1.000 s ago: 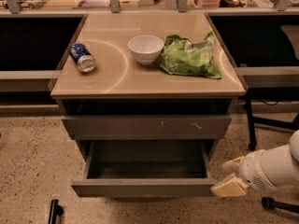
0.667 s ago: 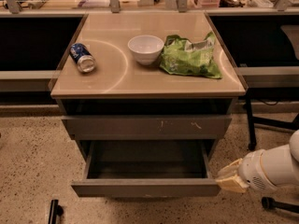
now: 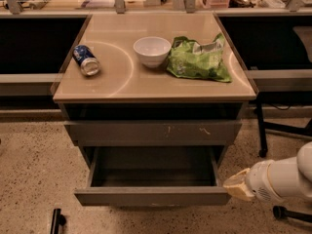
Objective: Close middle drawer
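Note:
The middle drawer [image 3: 151, 197] is pulled out, with a plain grey-brown front panel and a dark, empty-looking box interior [image 3: 153, 167]. Above it is a shut drawer front with small pale scratch marks [image 3: 153, 132]. My gripper [image 3: 237, 184], a cream tip on a white arm [image 3: 285, 177], comes in from the right. It sits at the open drawer's right front corner, at or just beside the panel's end.
On the cabinet top [image 3: 117, 79] lie a blue can on its side [image 3: 86, 60], a white bowl [image 3: 152, 50] and a green chip bag [image 3: 199, 60]. A black chair leg [image 3: 261, 130] stands to the right. A dark object [image 3: 56, 221] lies on the speckled floor at the lower left.
My gripper has sunk slightly and edged left toward the open drawer's right front corner. The drawer has not visibly moved.

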Controlling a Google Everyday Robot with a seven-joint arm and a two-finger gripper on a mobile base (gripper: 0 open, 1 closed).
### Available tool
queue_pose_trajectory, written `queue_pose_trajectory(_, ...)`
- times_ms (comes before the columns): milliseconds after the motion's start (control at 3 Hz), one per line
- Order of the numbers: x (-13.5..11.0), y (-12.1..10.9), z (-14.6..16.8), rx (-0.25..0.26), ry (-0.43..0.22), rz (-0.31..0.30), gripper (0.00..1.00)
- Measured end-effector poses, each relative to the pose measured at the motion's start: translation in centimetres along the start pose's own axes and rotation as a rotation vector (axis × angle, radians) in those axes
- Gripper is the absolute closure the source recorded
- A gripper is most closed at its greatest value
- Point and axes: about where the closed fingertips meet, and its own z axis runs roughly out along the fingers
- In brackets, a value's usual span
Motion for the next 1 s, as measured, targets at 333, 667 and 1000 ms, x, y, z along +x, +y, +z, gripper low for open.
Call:
queue_pose_trajectory(333,0.1,-1.2,4.4,0.028,-0.122,0.052,1.00)
queue_pose_trajectory(667,0.0,-3.7,10.7,0.029,-0.229,0.087,1.00)
queue_pose_trajectory(1000,1.1,-4.5,16.0,-0.031,-0.277,0.148,1.00)
